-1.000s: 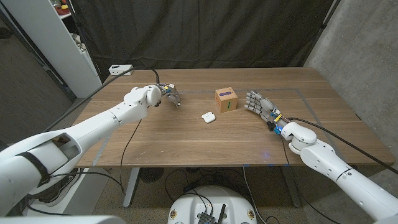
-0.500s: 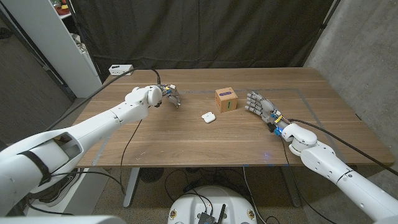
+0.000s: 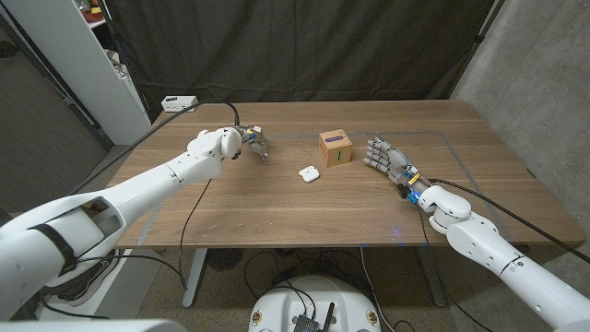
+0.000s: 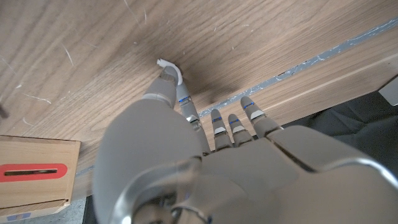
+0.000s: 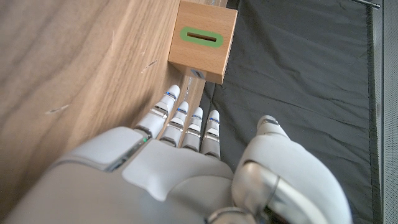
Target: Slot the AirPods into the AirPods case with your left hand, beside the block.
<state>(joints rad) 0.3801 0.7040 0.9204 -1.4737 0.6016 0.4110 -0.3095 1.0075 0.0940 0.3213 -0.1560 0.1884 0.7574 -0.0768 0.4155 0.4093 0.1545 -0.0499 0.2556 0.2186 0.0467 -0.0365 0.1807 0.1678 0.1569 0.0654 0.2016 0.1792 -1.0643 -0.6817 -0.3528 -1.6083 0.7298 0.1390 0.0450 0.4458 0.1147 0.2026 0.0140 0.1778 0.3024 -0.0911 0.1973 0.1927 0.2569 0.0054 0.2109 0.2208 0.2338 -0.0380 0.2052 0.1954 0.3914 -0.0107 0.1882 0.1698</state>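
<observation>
My left hand (image 3: 251, 140) hovers low over the table's far left part. In the left wrist view its thumb and a finger are closing on a small white AirPod (image 4: 168, 64) right at the wood. The white AirPods case (image 3: 309, 172) lies mid-table, well to the right of that hand. Just behind the case and to its right stands the wooden block (image 3: 336, 148), with a red slot (image 4: 32, 170) on one face and a green slot (image 5: 202, 38) on another. My right hand (image 3: 385, 154) stands right of the block, fingers straight and apart, holding nothing.
The wooden table (image 3: 277, 207) has bare wood in front of the case. A black cable (image 3: 189, 207) runs down from my left arm over the front edge. A small white box (image 3: 179, 102) sits off the far left corner. A dark curtain hangs behind.
My right forearm has barely moved. The left hand, the case and the block stay where they were.
</observation>
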